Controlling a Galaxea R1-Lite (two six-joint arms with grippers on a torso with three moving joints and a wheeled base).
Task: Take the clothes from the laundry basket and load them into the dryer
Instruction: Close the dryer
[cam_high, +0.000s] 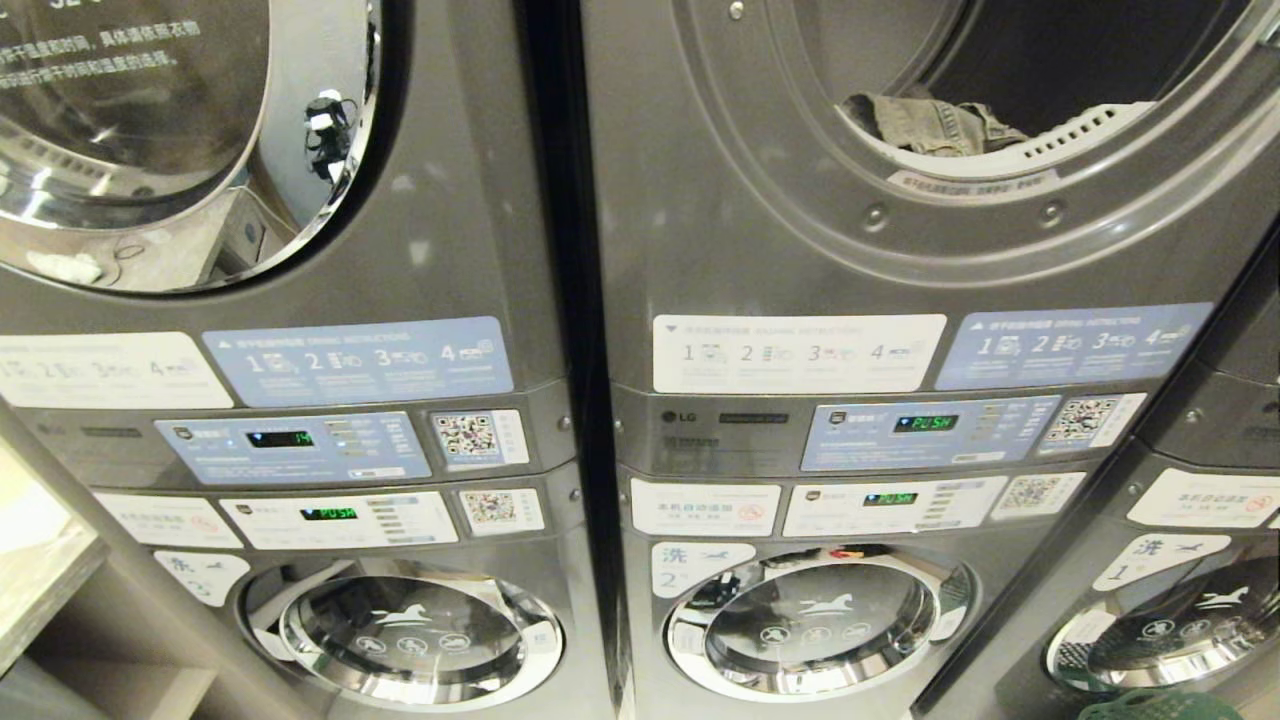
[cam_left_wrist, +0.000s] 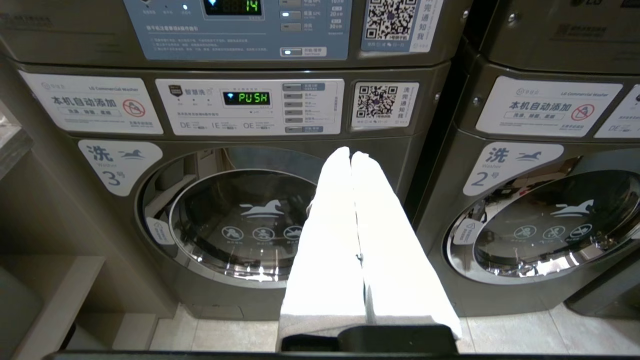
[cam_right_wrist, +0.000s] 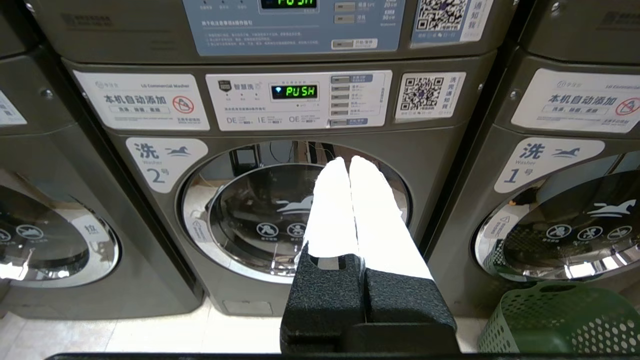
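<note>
The dryer (cam_high: 800, 190) at the upper right of the head view has its round opening uncovered, and an olive-grey garment (cam_high: 935, 122) lies at the front lip of the drum. A green perforated laundry basket (cam_right_wrist: 560, 320) stands on the floor before washer 1; its rim (cam_high: 1160, 705) just shows at the head view's lower edge, and its contents are hidden. My left gripper (cam_left_wrist: 350, 154) hangs shut and empty in front of washer 3. Facing washer 2, my right gripper (cam_right_wrist: 348, 161) is shut with nothing in it. Neither arm shows in the head view.
The left-hand dryer's glass door (cam_high: 180, 130) is closed. The washer doors (cam_right_wrist: 295, 220) below are closed too. Control panels (cam_high: 925, 432) show "PUSH". A pale shelf unit (cam_high: 50, 570) stands at the far left, and light floor tiles (cam_right_wrist: 150, 335) lie before the machines.
</note>
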